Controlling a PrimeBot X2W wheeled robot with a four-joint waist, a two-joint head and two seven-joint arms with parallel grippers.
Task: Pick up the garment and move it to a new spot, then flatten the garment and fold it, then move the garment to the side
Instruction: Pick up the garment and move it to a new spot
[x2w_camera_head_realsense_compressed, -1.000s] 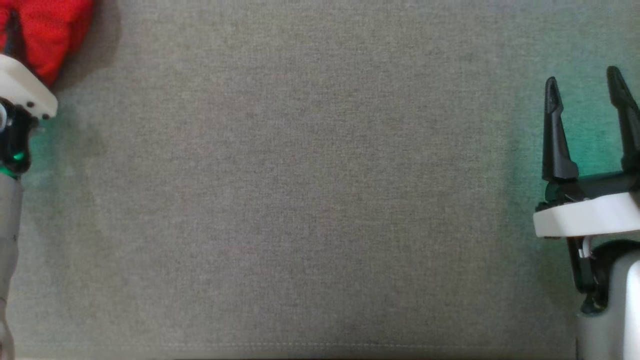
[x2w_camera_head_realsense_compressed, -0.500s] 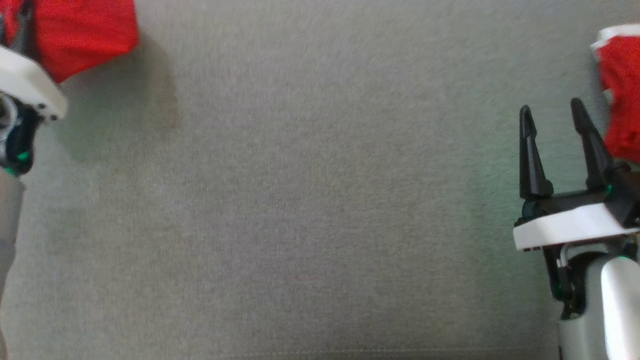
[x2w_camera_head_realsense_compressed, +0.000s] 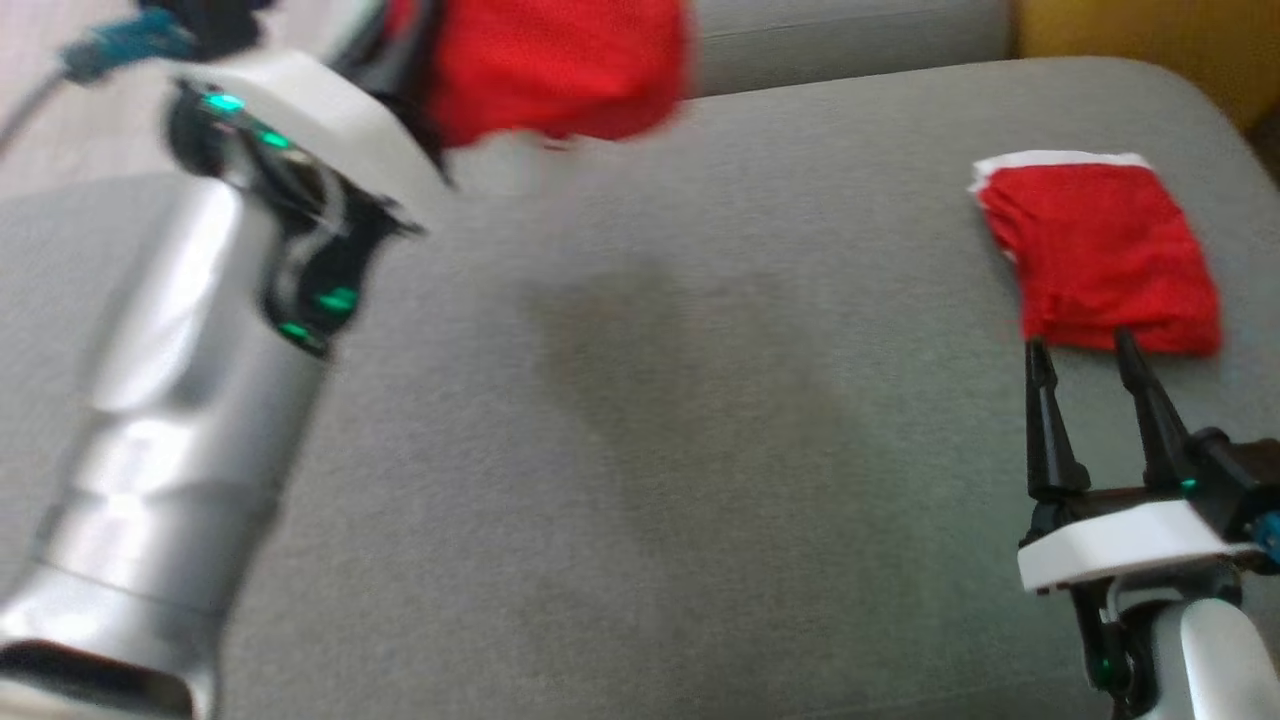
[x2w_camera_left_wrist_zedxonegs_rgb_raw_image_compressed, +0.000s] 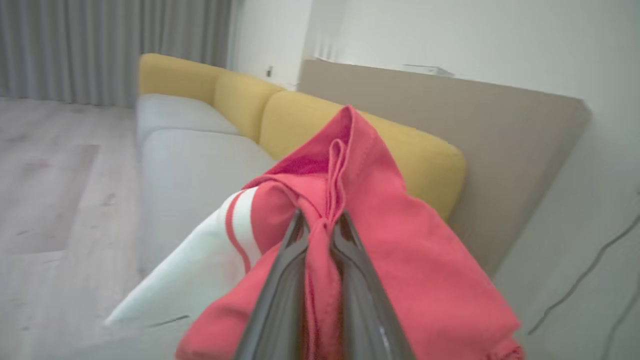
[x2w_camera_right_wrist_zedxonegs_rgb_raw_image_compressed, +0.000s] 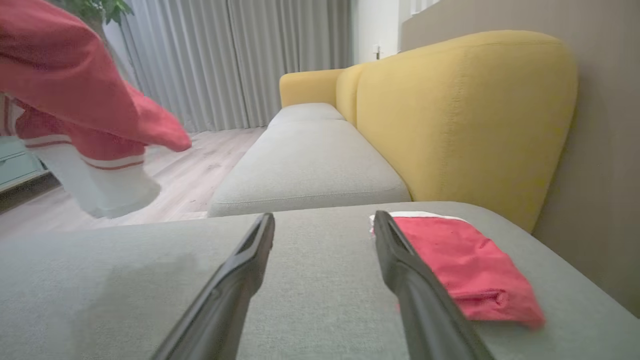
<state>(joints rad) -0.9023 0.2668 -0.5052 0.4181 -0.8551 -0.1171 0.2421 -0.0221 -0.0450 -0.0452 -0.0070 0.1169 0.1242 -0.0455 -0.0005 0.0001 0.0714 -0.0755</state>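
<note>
Up at the top left of the head view, the left hand (x2w_camera_left_wrist_zedxonegs_rgb_raw_image_compressed: 320, 220) is clamped on the garment (x2w_camera_head_realsense_compressed: 560, 70), a red piece with a white band edged by a thin red stripe. Its two fingers stand close together with a bunched fold of the red cloth pinched between them, and the rest drapes down on both sides of the fingers. The garment hangs in the air, clear of the grey cushion (x2w_camera_head_realsense_compressed: 640, 480), and a soft shadow lies on the cushion's middle. The head view is blurred around this arm.

At the lower right, the right hand (x2w_camera_head_realsense_compressed: 1080, 343) has its fingers spread wide apart and holds nothing. It sits low over the cushion, pointing toward the folded red cloth (x2w_camera_head_realsense_compressed: 1100, 250). That cloth lies flat near the cushion's far right corner, with a white edge showing along its far side. The fingertips are just beside its near edge; whether they touch it I cannot tell. Behind the cushion stands a yellow backrest (x2w_camera_right_wrist_zedxonegs_rgb_raw_image_compressed: 465, 110), with a further grey seat (x2w_camera_right_wrist_zedxonegs_rgb_raw_image_compressed: 310, 165), a wooden floor (x2w_camera_left_wrist_zedxonegs_rgb_raw_image_compressed: 45, 200) and grey curtains (x2w_camera_right_wrist_zedxonegs_rgb_raw_image_compressed: 225, 60) beyond
</note>
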